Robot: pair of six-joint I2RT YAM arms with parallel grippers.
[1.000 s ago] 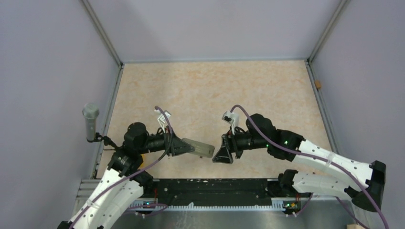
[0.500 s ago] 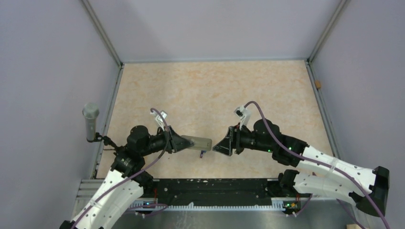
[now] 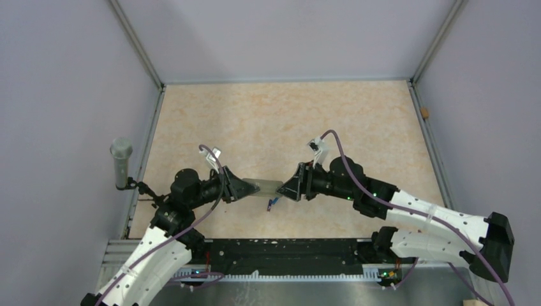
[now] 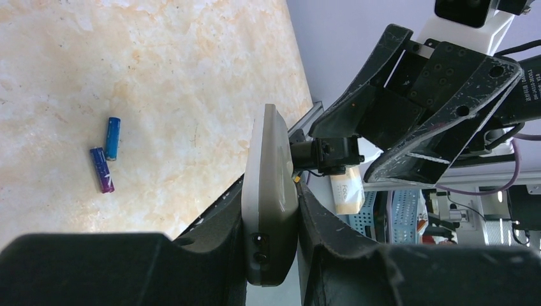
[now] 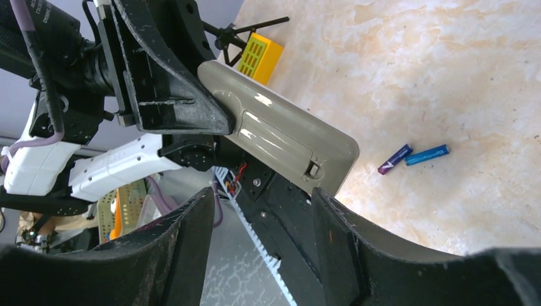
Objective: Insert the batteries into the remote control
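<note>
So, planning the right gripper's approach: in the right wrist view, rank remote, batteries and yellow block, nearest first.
1. remote control, directly ahead of the right gripper.
2. batteries, lying off to the right.
3. yellow block, far back, upper left.

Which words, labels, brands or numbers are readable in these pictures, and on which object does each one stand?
Nothing reads with certainty.
batteries: faint marks on the wraps, too small to read.
pale box beyond the table edge: printed letters, too blurred.
right arm's housing: tiny print at the picture's edge, unreadable.
remote control: grey back, no print seen.
</note>
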